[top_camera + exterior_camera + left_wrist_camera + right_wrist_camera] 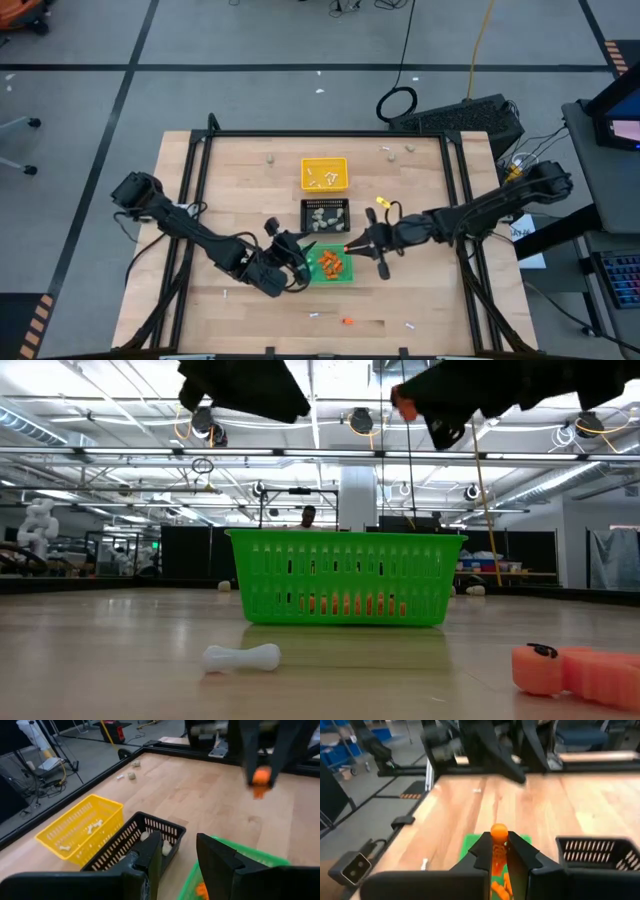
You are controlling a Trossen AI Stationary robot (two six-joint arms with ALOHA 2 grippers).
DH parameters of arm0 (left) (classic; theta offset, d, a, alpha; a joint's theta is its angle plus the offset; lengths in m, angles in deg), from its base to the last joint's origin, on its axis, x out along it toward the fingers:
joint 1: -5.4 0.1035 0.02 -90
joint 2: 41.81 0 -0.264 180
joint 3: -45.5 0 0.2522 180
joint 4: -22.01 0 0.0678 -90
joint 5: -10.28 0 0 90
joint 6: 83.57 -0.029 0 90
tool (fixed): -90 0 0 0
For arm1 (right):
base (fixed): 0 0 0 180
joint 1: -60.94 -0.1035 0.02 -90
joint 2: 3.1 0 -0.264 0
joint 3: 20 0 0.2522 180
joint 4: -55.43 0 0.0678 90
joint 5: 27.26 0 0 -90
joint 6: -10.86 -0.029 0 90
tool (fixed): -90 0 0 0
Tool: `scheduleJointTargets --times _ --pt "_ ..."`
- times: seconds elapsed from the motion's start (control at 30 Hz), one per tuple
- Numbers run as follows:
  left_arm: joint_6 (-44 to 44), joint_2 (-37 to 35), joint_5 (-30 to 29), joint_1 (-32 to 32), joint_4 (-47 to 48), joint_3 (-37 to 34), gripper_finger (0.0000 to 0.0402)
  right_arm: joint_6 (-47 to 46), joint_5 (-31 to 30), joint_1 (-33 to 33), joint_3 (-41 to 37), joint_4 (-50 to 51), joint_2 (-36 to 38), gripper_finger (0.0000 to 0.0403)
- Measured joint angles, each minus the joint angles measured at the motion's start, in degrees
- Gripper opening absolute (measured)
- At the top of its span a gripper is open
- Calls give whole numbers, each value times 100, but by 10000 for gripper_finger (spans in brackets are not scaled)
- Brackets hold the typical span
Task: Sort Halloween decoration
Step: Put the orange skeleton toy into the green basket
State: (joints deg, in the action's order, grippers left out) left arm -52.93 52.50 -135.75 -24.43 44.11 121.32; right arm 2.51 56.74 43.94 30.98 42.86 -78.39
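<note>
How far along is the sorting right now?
Partly done: the yellow plastic tray holds white sticks, the black tray beige lumps, the green tray orange bits. The right hand grips an orange piece above the green tray. Strays remain on the wooden table.

Grey floor (90, 40) crossed by black tape lines (130, 70) surrounds the wooden table (240, 160). Overhead, white ceiling trusses (120, 455) carry long strip lights (several lit); a dark partition (190, 550), perhaps curtained, stands far behind.
</note>
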Motion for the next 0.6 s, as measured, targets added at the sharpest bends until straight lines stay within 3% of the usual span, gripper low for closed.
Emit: scheduleJointTargets --times 0.27,0.6 --pt "648 -383 61 -285 1001 -2 122 -459 2 2 54 -41 -734 18" --pt "810 -416 387 -369 1091 -2 122 -445 4 -46 49 -384 -1374 18"
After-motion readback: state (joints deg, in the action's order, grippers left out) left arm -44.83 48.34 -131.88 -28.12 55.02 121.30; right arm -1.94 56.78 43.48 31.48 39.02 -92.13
